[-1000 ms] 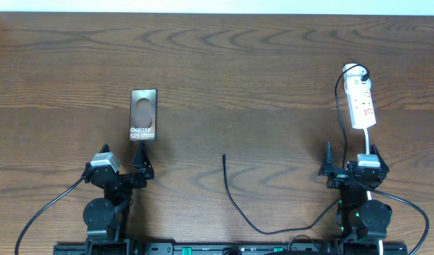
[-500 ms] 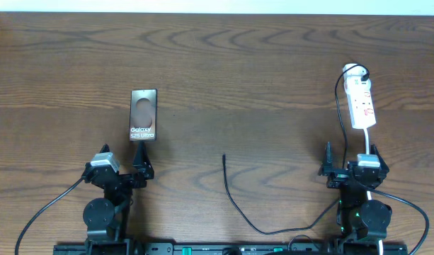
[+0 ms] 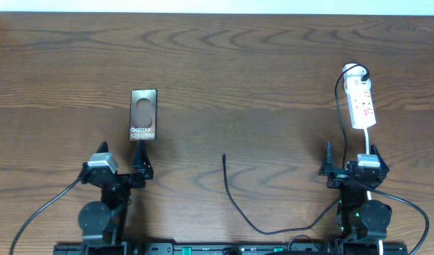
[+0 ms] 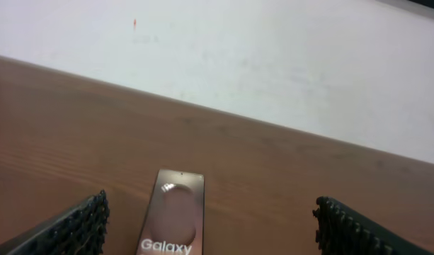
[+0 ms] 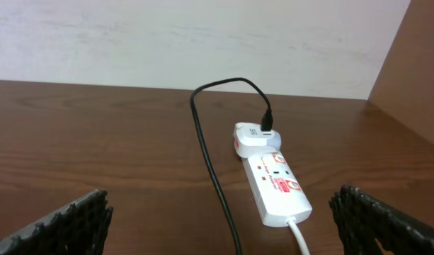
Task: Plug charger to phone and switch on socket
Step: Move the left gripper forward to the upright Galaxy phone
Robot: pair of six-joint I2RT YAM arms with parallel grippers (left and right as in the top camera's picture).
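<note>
The phone (image 3: 143, 115) lies flat on the wooden table at centre left, "Galaxy" text toward me; it also shows in the left wrist view (image 4: 174, 216). The charger cable (image 3: 234, 202) curves across the table, its plug tip (image 3: 224, 156) lying free at mid-table. The white socket strip (image 3: 361, 103) lies at the right, a black plug at its far end; it shows in the right wrist view (image 5: 273, 180) with the charger cable (image 5: 213, 166) running past it. My left gripper (image 3: 122, 165) is open just below the phone. My right gripper (image 3: 351, 161) is open below the socket.
The socket's white cord (image 5: 299, 237) runs back toward my right arm. A white wall (image 4: 273, 64) lies beyond the table's far edge. Black robot cables (image 3: 47, 209) trail at the front near both arm bases.
My left gripper has risen slightly. Nothing else has moved.
</note>
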